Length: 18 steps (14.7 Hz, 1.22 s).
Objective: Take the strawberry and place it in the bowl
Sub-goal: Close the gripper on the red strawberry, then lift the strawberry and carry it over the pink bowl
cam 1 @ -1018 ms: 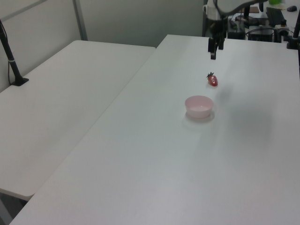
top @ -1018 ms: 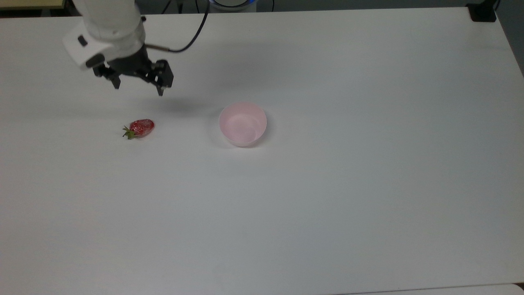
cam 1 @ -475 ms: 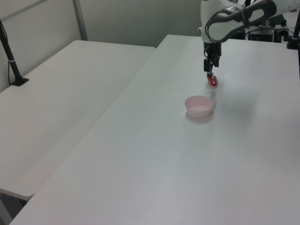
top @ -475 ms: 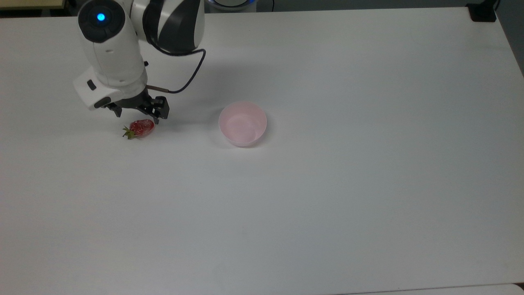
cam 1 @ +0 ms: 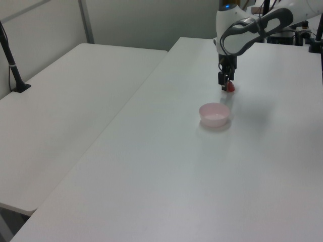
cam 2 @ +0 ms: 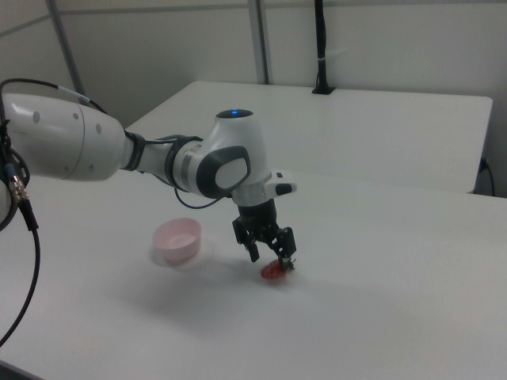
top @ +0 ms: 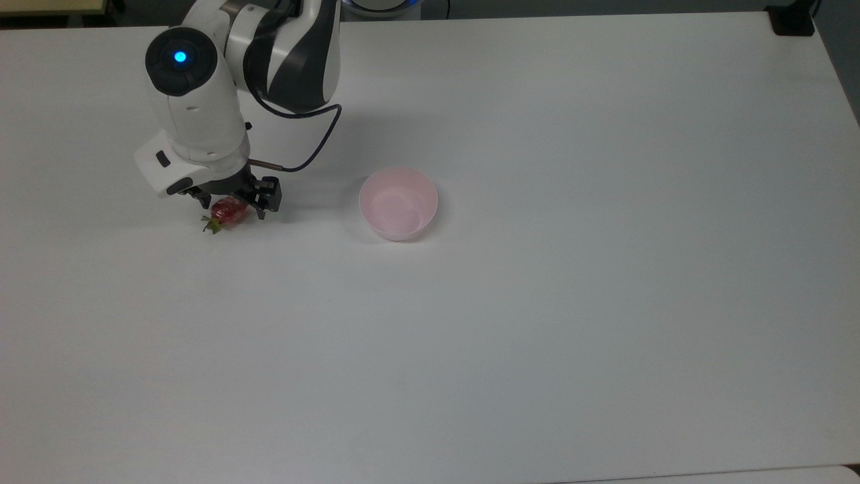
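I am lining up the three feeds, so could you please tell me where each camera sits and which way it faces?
Top view: high above the table, looking down; arm enters from the top edge, claw over the strawberry, bowl to its right.
Left view: beyond the table's end, looking along it; bowl nearer than the strawberry and claw.
Right view: low, from the opposite side; arm enters from the left, claw above the strawberry, bowl left.
All three share strawberry, bowl and claw.

A white bench (cam 1: 166, 166) fills the frame's centre; a second white table (cam 1: 65, 101) adjoins at left, with grey partition walls (cam 1: 146, 20) along the top.
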Motion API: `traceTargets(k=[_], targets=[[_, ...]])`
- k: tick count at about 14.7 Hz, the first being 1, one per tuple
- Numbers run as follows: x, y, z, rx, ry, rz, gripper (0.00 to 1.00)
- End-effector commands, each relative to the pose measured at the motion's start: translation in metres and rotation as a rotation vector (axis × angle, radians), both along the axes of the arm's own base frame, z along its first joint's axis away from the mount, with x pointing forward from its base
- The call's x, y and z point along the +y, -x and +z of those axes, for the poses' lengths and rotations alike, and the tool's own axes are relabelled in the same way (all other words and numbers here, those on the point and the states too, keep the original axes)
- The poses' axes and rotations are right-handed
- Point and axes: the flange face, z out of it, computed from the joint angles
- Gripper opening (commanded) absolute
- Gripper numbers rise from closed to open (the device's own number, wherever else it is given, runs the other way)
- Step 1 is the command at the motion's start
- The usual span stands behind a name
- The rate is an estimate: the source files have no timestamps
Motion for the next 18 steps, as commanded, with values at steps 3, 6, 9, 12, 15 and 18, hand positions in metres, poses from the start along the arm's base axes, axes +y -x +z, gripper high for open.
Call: traceTargets(k=[3,6,9,12,15,18], targets=[[0.002,0.002,-0.013,-0.009,-0.008,-0.001,0.80],[0.002,0.002,-0.014,-0.009,-0.007,0.009,0.69],[0.001,0.001,-0.014,-0.010,-0.006,0.014,0.54],[-0.001,0.000,-0.005,-0.020,-0.008,0.016,0.50],[-0.002,0.000,0.006,-0.034,-0.011,0.015,0.50],[0.002,-0.004,0.037,-0.040,-0.027,0.013,0.50]])
